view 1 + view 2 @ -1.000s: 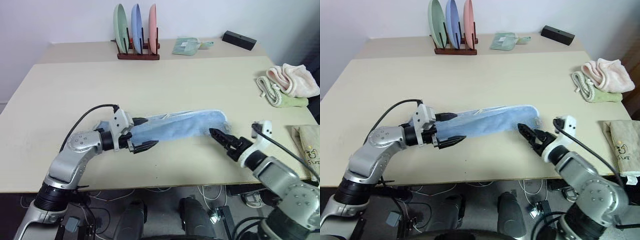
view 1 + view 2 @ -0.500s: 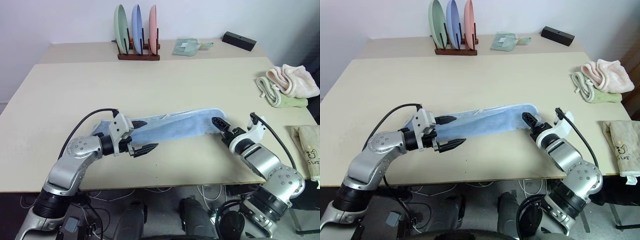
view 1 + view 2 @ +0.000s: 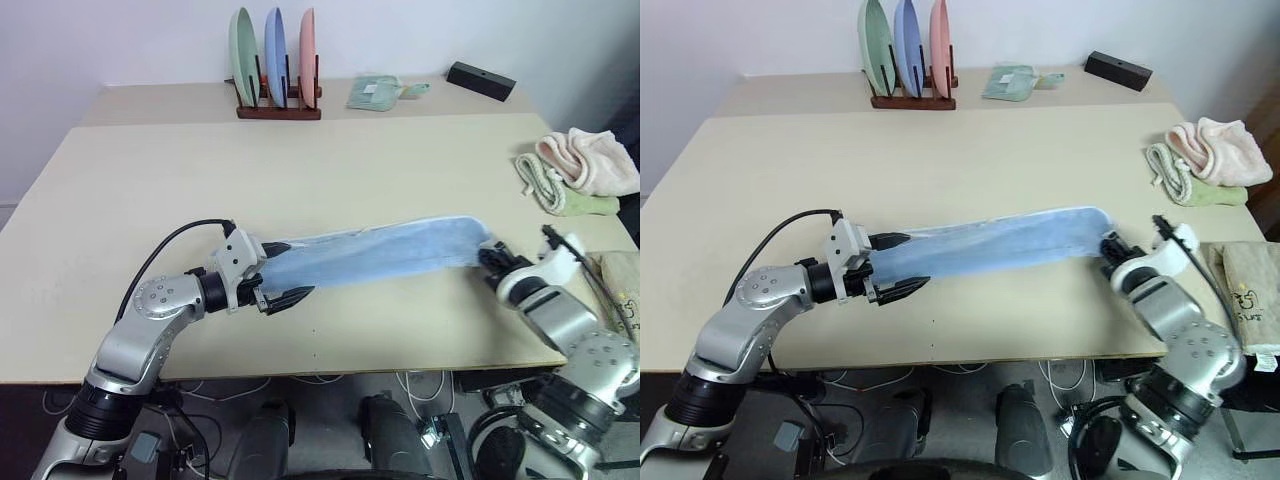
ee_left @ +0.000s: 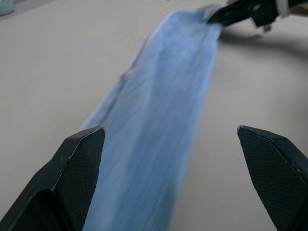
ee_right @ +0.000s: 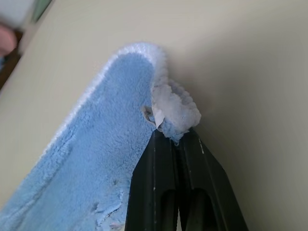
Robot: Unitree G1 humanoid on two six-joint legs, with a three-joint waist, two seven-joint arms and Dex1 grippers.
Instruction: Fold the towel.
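Towel (image 3: 380, 255): light blue, pale trim, lying as a long narrow band across the near half of the table (image 3: 330, 165), running left to right and not yet folded short.

Right gripper (image 3: 1111, 245): jaws pinched fully together on the towel's right end corner.

Left gripper (image 3: 282, 270): jaws spread wide, one either side of the towel's left end, gripping nothing.

Step, as judged: dragging the towel to the right by its right end before a fold. Next move calls for the left jaws to close on their end, then one end carried over onto the other.

Elsewhere: plate rack (image 3: 275, 62) at the far edge; pink-and-cream bundle (image 3: 580, 165) well to the right.
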